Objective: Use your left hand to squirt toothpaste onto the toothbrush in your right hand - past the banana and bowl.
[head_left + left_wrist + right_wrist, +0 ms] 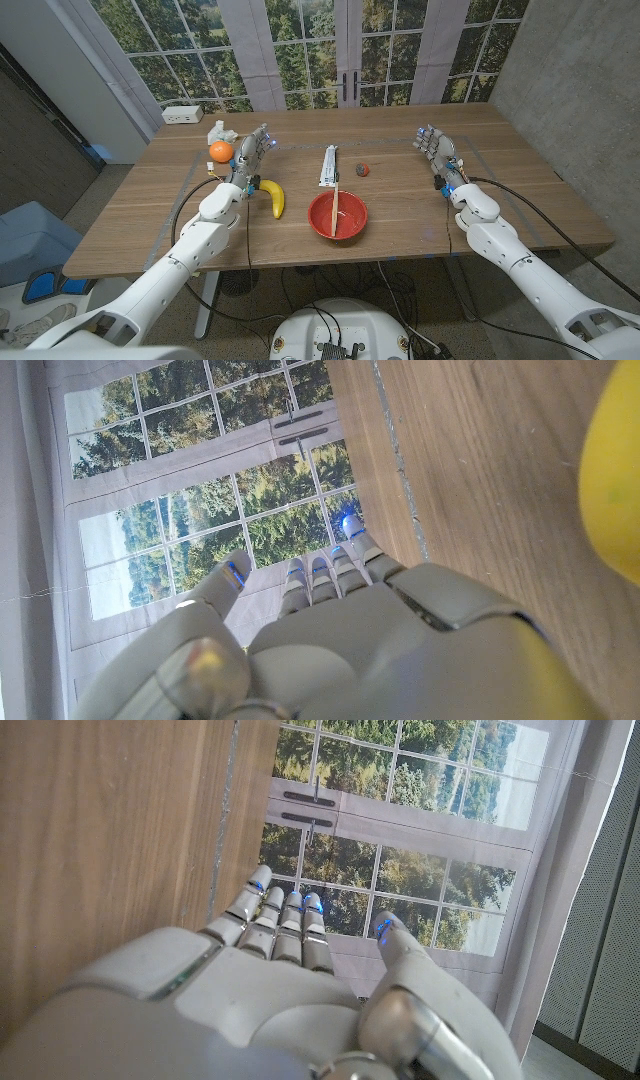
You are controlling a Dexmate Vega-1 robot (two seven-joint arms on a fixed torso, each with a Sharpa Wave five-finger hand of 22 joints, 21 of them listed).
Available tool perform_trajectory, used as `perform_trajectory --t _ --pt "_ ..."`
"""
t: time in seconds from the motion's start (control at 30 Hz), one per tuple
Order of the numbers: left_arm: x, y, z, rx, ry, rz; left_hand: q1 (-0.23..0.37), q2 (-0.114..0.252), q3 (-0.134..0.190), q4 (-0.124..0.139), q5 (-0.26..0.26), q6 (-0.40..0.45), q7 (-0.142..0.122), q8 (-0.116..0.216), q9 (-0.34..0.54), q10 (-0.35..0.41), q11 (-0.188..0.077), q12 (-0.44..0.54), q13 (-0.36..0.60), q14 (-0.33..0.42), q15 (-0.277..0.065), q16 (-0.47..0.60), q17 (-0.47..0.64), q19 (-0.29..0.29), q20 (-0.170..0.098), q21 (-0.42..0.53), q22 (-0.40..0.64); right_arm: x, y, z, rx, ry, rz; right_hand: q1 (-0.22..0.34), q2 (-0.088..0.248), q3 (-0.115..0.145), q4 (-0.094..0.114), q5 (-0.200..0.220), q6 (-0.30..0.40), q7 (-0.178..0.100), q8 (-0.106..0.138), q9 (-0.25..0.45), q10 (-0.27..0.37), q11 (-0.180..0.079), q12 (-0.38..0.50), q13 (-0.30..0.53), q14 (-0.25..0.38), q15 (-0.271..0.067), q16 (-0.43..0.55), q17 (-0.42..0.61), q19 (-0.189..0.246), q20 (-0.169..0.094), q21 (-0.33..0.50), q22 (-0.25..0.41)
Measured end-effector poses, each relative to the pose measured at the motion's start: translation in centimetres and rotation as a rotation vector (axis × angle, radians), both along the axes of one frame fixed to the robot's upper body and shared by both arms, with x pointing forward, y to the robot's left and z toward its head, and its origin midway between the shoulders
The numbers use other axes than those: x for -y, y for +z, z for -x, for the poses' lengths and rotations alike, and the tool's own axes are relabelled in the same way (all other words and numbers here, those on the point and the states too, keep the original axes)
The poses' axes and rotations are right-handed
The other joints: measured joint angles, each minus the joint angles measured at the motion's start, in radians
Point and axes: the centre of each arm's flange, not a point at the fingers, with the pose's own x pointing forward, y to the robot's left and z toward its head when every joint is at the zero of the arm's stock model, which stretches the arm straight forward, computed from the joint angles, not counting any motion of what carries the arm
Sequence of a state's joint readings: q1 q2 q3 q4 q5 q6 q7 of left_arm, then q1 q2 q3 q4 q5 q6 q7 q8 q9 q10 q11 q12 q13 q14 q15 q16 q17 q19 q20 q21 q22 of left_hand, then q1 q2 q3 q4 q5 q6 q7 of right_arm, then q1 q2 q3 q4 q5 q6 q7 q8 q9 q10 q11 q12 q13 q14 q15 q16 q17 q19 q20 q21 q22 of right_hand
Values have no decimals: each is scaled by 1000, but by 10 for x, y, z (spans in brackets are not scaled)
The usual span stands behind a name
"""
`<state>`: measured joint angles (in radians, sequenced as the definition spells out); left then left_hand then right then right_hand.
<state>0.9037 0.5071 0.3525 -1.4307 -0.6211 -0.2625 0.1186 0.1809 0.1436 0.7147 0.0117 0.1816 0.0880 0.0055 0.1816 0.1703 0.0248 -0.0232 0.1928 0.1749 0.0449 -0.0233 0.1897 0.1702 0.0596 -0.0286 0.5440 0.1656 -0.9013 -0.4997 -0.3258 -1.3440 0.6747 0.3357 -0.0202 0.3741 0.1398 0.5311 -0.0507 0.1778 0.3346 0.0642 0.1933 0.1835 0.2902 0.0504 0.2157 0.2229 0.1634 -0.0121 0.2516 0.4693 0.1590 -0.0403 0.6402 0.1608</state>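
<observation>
A white toothpaste tube point(328, 166) lies at the middle of the table, pointing away from me. Just in front of it a thin wood-coloured toothbrush point(337, 203) lies across a red bowl point(350, 226). A yellow banana point(275, 198) lies left of the bowl; its side shows in the left wrist view point(611, 480). My left hand point(254, 152) point(340, 630) stands by the banana's far end, fingers straight, holding nothing. My right hand point(437, 152) point(290, 990) stands far right of the bowl, also empty with straight fingers.
An orange point(221, 151) and a white object point(222, 132) sit just left of my left hand. A small dark red ball point(363, 169) lies right of the tube. A white power strip point(183, 114) rests at the table's far left corner.
</observation>
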Motion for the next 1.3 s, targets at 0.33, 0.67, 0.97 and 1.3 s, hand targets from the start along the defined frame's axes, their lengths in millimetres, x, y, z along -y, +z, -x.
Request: perform_trajectory --t 0.33,0.67,0.97,1.3 --pt "-5 1 1 4 11 -7 0 0 0 0 0 11 0 3 0 7 -7 0 0 11 0 0 0 15 4 -4 0 -11 0 14 25 -96 48 50 7 6 -71 12 30 -9 7 1 25 -6 8 0 67 7 26 -15 61 53 -1 5" --pt "-10 4 -2 10 10 -19 0 0 4 -4 0 21 0 3 0 13 -2 4 0 16 5 0 0 27 5 -4 0 -23 -2 29 29 -205 109 80 7 7 -95 27 48 -17 10 1 49 -9 15 7 96 0 45 -12 88 54 -1 10" --pt "-10 6 -4 13 4 -30 0 0 4 -4 0 21 0 3 0 18 -7 4 0 21 0 0 0 32 11 -8 0 -38 1 48 47 -257 173 91 17 11 -101 27 61 -19 14 5 59 -14 21 12 109 -6 53 -8 98 51 -1 12" --pt "-10 6 -6 17 -1 -33 0 0 4 -4 0 27 -6 3 0 21 -4 4 0 21 0 0 0 36 7 -8 0 -46 1 60 47 -291 225 101 28 11 -101 35 69 -16 14 5 66 -15 25 17 119 -9 66 -3 109 55 -1 14"
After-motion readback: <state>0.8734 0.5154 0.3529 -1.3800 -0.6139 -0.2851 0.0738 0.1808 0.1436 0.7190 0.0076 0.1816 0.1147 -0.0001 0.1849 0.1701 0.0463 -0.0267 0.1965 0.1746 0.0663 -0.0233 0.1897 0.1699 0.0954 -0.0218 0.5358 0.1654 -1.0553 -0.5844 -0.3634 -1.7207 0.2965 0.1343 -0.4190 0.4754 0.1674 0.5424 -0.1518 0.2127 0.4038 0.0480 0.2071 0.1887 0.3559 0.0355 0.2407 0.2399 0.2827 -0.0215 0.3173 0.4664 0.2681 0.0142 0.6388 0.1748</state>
